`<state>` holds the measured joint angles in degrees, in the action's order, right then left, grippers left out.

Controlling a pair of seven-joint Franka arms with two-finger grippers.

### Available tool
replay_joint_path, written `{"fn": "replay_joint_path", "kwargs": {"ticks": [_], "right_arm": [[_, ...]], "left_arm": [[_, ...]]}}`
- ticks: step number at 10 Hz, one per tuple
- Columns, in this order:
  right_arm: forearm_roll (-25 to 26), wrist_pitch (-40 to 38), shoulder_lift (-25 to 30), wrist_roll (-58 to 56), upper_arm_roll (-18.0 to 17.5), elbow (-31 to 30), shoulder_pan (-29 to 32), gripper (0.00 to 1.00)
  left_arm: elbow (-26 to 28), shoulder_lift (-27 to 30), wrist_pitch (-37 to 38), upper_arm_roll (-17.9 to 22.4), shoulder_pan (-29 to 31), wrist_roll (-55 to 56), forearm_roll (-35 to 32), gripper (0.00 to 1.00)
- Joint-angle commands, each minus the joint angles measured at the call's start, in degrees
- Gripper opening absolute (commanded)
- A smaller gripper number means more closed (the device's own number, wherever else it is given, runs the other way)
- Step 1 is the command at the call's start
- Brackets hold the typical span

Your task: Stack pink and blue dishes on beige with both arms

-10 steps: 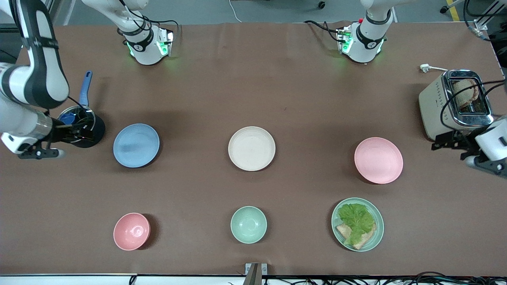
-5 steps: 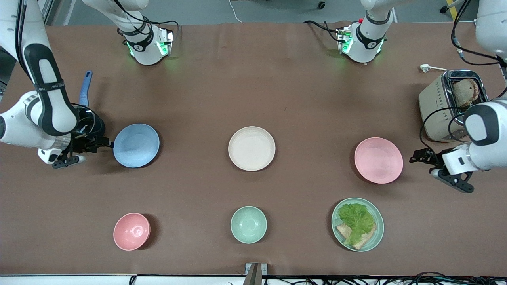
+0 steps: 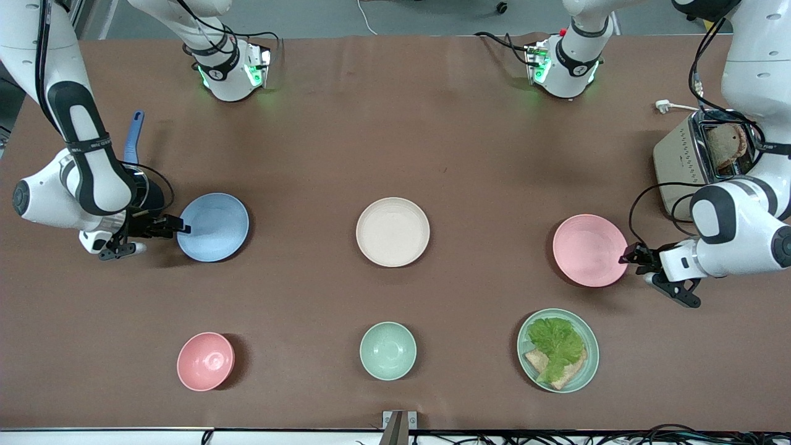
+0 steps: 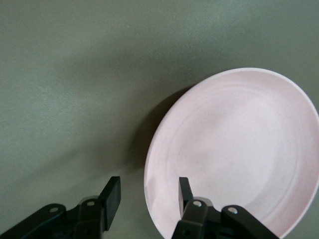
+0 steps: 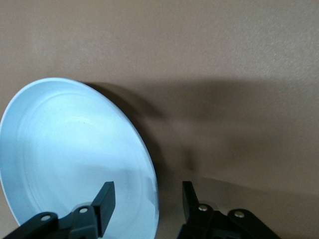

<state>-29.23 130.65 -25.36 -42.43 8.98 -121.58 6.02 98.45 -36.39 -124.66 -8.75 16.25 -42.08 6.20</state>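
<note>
The light blue plate (image 3: 212,227) lies toward the right arm's end of the table, the beige plate (image 3: 392,232) in the middle, and the pale pink plate (image 3: 590,250) toward the left arm's end. My right gripper (image 3: 182,227) is low at the blue plate's outer edge. In the right wrist view the right gripper (image 5: 147,198) is open, its fingers straddling the rim of the blue plate (image 5: 70,149). My left gripper (image 3: 627,256) is at the pink plate's outer edge. It is open too (image 4: 148,195), one finger over the pink plate (image 4: 239,149) and one outside the rim.
A toaster (image 3: 686,161) holding bread stands by the left arm. A dark pot with a blue handle (image 3: 134,137) sits by the right arm. Nearer the front camera are a pink bowl (image 3: 205,361), a mint-green bowl (image 3: 387,350) and a green plate with lettuce and bread (image 3: 558,350).
Both arms have swung in from the table's ends and come down. The right gripper reached the blue plate's edge, the left gripper reached the pink plate's edge. The plates have not moved.
</note>
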Motion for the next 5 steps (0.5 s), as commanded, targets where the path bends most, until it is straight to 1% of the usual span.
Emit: {"fn": "replay_joint_path", "kwargs": {"ticks": [1,2,3,4,5], "right_arm": [[-1.8,0.74,0.49,-1.42,-0.11,-1.99,-0.13,0.43],[-2.06,0.39,0.49,-1.25,-0.11,-2.08,-0.04,0.17],[-2.23,0.3,0.49,-1.25,-0.02,-1.99,0.22,0.0],[-2.23,-0.83,0.58,-0.99,-0.02,-1.21,0.48,0.0],[-2.32,-5.45,0.67,0.15,0.24,1.58,0.4,0.0]], "left_arm": [[-0.27,-2.8,-1.54,0.14,-0.25,-1.07,0.65,0.48],[-0.19,-3.15,-3.11,0.14,-0.25,-1.07,0.65,0.43],[-0.27,-3.42,-3.3,0.14,-0.25,-1.07,0.65,0.35],[-0.19,-3.42,-3.3,0.14,-0.34,-1.07,0.65,0.24],[-0.18,-3.25,-3.3,0.14,-0.25,-1.33,0.65,0.08]]}}
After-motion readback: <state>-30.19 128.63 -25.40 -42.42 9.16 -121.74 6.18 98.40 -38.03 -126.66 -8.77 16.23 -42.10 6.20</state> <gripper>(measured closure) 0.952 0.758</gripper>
